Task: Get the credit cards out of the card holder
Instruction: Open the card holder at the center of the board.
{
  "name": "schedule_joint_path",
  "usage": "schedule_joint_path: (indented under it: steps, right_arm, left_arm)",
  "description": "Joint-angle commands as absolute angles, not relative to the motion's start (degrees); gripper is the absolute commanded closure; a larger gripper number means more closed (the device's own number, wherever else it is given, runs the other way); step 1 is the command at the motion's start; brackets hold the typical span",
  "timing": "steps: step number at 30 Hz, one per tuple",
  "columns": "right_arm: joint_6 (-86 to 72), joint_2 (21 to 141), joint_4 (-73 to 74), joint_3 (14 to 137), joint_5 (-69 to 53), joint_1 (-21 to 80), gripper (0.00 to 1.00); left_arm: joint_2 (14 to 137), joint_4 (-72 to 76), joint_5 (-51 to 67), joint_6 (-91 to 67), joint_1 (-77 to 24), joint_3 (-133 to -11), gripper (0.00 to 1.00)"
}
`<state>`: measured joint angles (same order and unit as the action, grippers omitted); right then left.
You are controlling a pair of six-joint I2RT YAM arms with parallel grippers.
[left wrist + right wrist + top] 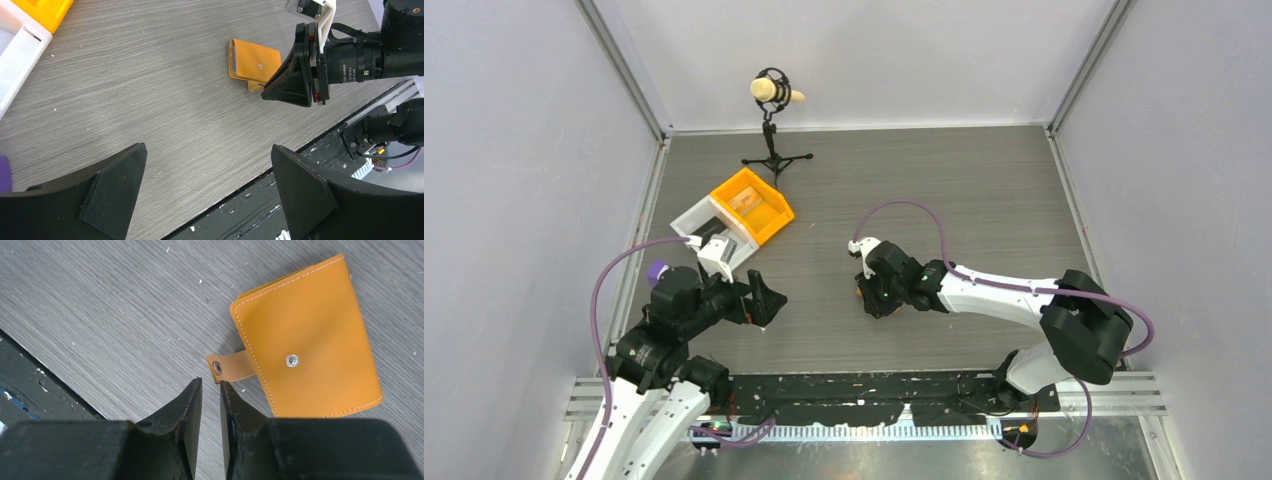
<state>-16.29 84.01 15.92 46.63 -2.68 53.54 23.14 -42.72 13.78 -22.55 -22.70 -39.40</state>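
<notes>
Orange card holder (305,340) lies folded shut on the grey wood-grain table (100,300), in front of the right arm. Its snap strap (232,367) is undone and sticks out flat. Right gripper (210,382): jaws at a thin slit, tips right at the strap's end, nothing visible between them. Left gripper (209,150): spread wide, holding nothing, well apart from the holder.
</notes>
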Motion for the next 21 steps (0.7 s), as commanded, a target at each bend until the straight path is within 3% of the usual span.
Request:
schedule_joint_path:
  steps: [1,8,21]
  right_arm:
    - [-16.7,83.7,11.1,46.2,-0.2,53.9,0.74]
    - [-18.2,85.8,8.8,47.1,-0.2,54.9,0.94]
    - [-21.8,88.0,6.9,50.2,-1.5,60.0,0.92]
  left_arm:
    - [24.1,-40.9,15.2,-23.5,-22.6,-40.5,0.01]
    - [25.4,-41.3,15.0,-25.7,-22.6,-40.5,0.03]
    - [27.9,-39.4,15.2,-29.7,-22.6,-38.4,0.05]
